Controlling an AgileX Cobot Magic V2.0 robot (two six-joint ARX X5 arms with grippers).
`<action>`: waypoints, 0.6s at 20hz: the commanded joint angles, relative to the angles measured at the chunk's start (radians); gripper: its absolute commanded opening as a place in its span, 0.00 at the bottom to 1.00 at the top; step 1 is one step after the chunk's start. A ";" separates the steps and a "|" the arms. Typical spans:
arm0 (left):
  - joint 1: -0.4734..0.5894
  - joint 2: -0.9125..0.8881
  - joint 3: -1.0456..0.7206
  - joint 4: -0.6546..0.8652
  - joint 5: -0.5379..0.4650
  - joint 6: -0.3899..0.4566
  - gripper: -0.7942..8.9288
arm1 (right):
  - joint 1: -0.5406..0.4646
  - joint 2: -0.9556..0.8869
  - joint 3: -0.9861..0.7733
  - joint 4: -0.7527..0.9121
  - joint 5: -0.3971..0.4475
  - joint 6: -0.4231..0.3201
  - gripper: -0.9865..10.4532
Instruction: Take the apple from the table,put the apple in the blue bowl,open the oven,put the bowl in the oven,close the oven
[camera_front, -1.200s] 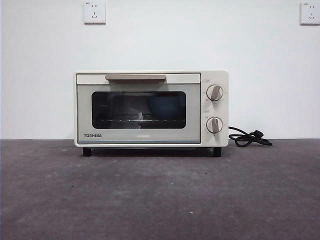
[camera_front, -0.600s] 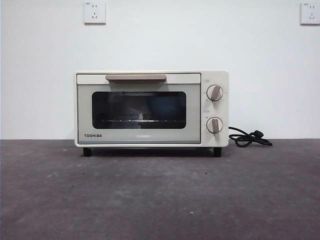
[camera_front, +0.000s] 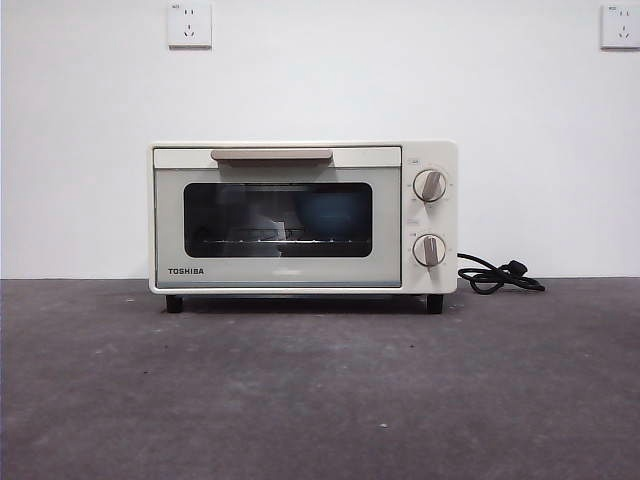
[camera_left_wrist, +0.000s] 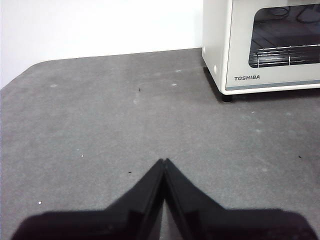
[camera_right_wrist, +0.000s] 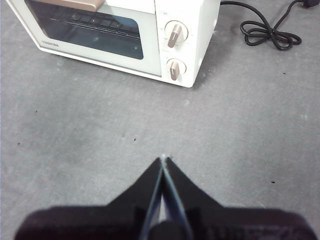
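Note:
The cream-white TOSHIBA oven (camera_front: 300, 270) stands at the back of the dark grey table (camera_front: 320, 390), its door closed under the beige handle (camera_front: 271, 155). A dim bluish shape (camera_front: 335, 210) shows behind the dark glass; I cannot tell whether it is the blue bowl. The apple is hidden. My left gripper (camera_left_wrist: 164, 161) is shut on nothing above bare table, with the oven (camera_left_wrist: 220, 45) off to one side of it. The right gripper (camera_right_wrist: 163, 158) is also shut and empty, well back from the oven's knob side (camera_right_wrist: 195, 30). Neither arm appears in the front view.
A black cord (camera_front: 497, 275) lies coiled on the table beside the oven's knob side, also seen as the cord (camera_right_wrist: 267, 32) in the right wrist view. Two wall sockets (camera_front: 189, 24) sit high on the white wall behind.
Only the reflections in the oven's glass shift slightly. The oven stays put with its door closed.

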 joint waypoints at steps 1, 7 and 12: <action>0.004 0.000 -0.010 0.007 0.005 -0.006 0.08 | 0.000 0.001 -0.009 0.004 0.004 0.011 0.09; 0.004 0.000 -0.010 0.007 0.005 -0.006 0.08 | 0.000 0.001 -0.009 0.009 0.020 -0.010 0.09; 0.004 0.000 -0.010 0.008 0.005 -0.006 0.08 | -0.116 -0.056 -0.027 0.040 0.012 -0.306 0.09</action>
